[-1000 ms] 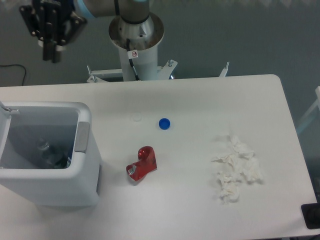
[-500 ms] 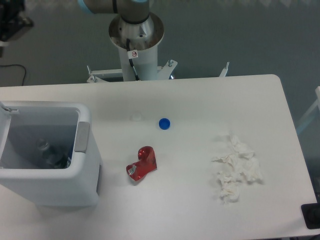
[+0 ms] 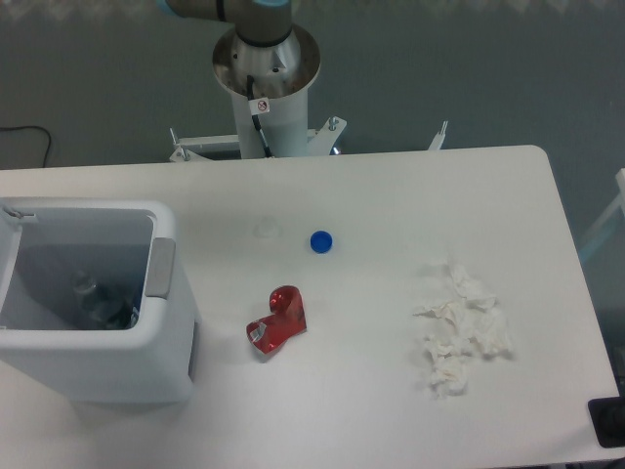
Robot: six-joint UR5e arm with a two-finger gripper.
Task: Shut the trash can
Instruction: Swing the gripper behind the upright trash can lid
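Gripper out of frame, jaw state can't tell; only arm base [image 3: 266, 68] shows, top centre. Trash can [image 3: 93, 303] at table's left edge, open, lid [image 3: 8, 244] upright on far-left side, grey latch tab [image 3: 161, 268] on its right rim. Crushed red can [image 3: 278, 319] just right of it.

smooth white plastic trash can [image 3: 107, 366], crumpled paper [image 3: 459, 327]

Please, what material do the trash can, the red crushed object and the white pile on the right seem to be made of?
The trash can looks like smooth white plastic with rounded corners and a soft sheen; its latch tab is grey.
The red crushed object seems to be thin metal, maybe a can: glossy with sharp dents.
The white pile looks like crumpled tissue paper: matte with soft folds.
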